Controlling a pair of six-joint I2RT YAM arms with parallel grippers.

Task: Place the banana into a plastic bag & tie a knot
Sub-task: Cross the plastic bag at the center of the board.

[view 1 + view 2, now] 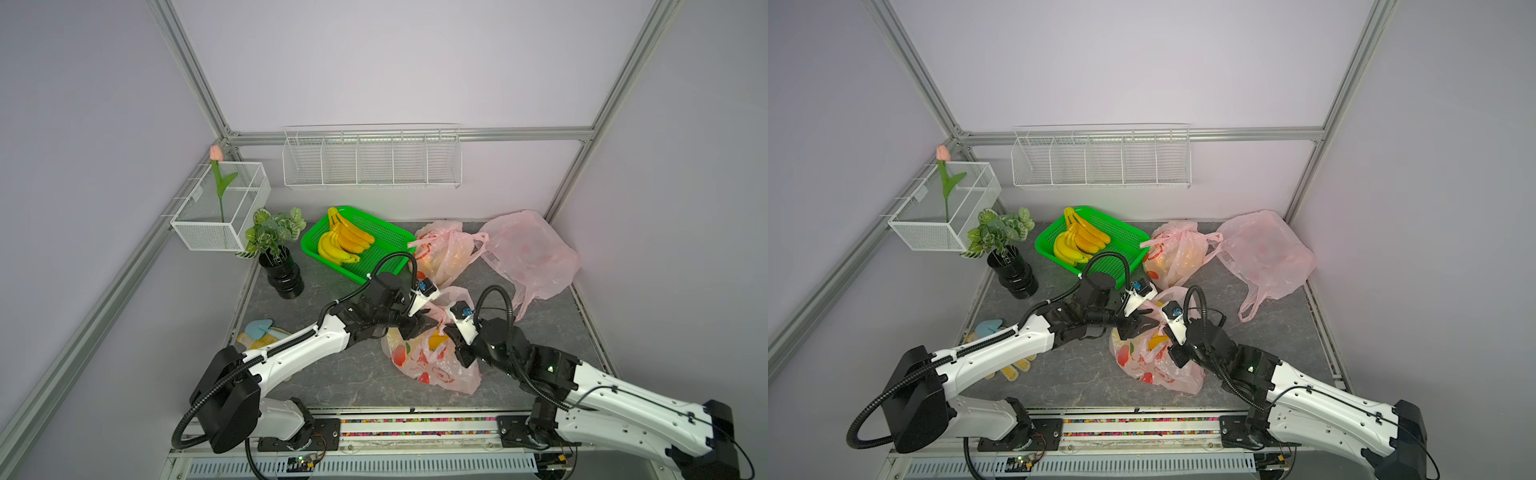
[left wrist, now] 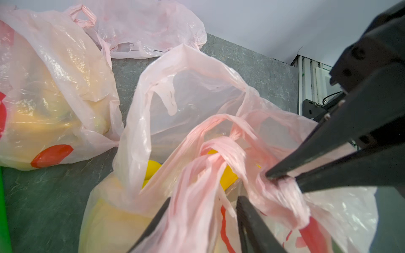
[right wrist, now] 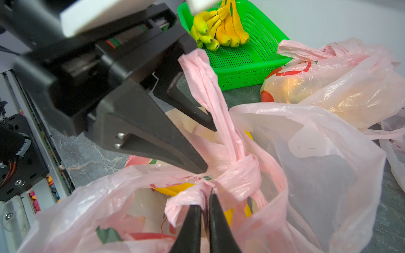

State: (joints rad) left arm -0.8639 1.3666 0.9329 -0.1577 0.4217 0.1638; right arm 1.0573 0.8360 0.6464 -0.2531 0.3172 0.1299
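A pink printed plastic bag lies at the table's front centre with a yellow banana inside. Its two handles are crossed into a loose knot above the mouth. My right gripper is shut on one bunched handle end just beside the knot. My left gripper stands open from the left. The other handle strand runs up between its parted fingers without being pinched.
A green basket with two banana bunches stands behind the arms. A tied bag of fruit and a flat pink bag lie at the back right. A potted plant and gloves are on the left.
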